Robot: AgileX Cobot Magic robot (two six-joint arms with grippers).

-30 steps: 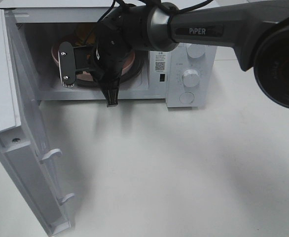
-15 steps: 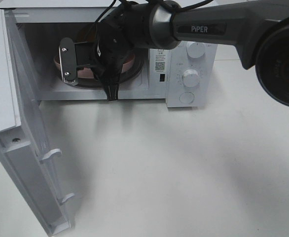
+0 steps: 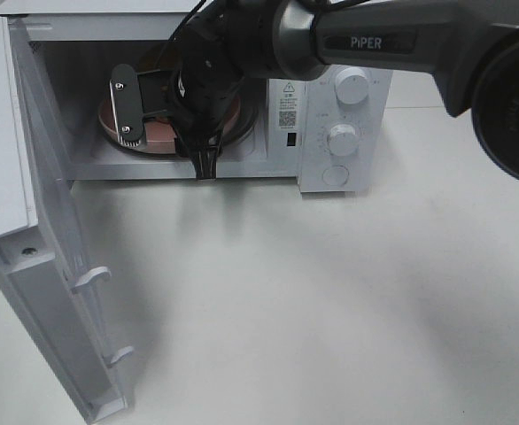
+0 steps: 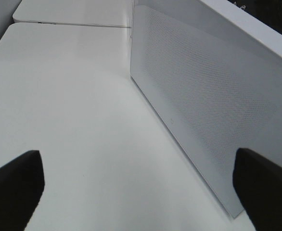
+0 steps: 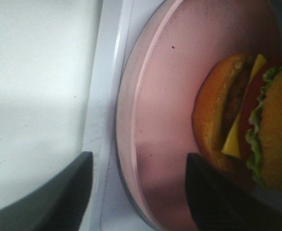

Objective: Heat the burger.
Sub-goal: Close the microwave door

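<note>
The burger [image 5: 242,120] sits upright on a round pink plate [image 5: 165,96] inside the open microwave [image 3: 339,133]. My right gripper [image 5: 137,161] reaches into the oven cavity, and its two dark fingers stand apart on either side of the plate's near rim without pinching it. From the high camera the right gripper [image 3: 166,137] covers most of the plate [image 3: 158,133] and hides the burger. My left gripper [image 4: 138,178] is wide open over bare white table with nothing between its fingers.
The microwave door [image 3: 29,221] hangs open at the left, reaching toward the table's front edge. The dials [image 3: 341,139] sit on the oven's right panel. A white perforated panel [image 4: 203,96] stands close beside the left gripper.
The right gripper's jaws have spread apart, letting go of the plate's rim. The wrist has shifted slightly deeper into the oven. The left arm has not moved.
</note>
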